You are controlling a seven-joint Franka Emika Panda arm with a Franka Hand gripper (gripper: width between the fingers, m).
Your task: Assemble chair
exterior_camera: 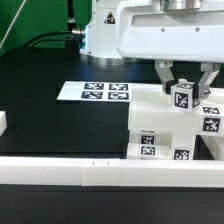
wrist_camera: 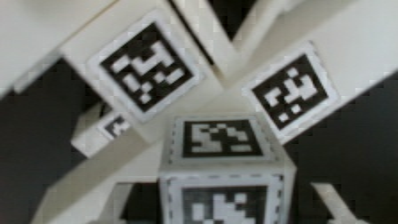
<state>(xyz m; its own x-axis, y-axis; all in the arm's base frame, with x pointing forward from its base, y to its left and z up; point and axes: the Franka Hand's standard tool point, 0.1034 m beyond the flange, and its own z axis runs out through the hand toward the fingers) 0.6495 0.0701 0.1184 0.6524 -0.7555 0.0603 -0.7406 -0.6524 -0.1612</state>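
At the far left edge of the exterior view, a short white rail end (exterior_camera: 3, 123) lay on the black surface (exterior_camera: 40, 105), and dark cables (exterior_camera: 40, 42) curved across the upper left of the frame. A long plain white border rail (exterior_camera: 60, 172) ran across the lower part of the frame, reaching from the left edge toward the right. Left of centre, the marker board (exterior_camera: 95, 92) lay flat on the surface, its square tags facing up, its right end right up against the furniture parts. Above it, at top centre, stood the robot's white base (exterior_camera: 105, 35).

Right of centre, the assembled portion of the chair (exterior_camera: 160, 130) sat against the border rail, a blocky white stack with tags on its front faces in the lower right of the frame. Above it, in the upper right, the gripper (exterior_camera: 184, 82) hung down from the white arm, its light grey fingers (exterior_camera: 165, 76) standing on either side of a cube-ended peg (exterior_camera: 183, 97) whose tagged face looked toward the camera. The jaws were closed on that peg, which sat just over the top of the stack; whether it touched the part below could not be told.

In the wrist view, tagged white blocks (wrist_camera: 160, 62) filled the frame, tilted at angles, with another tagged face (wrist_camera: 221, 137) near the centre; the fingers themselves showed at the bottom edge, on either side of the held block.
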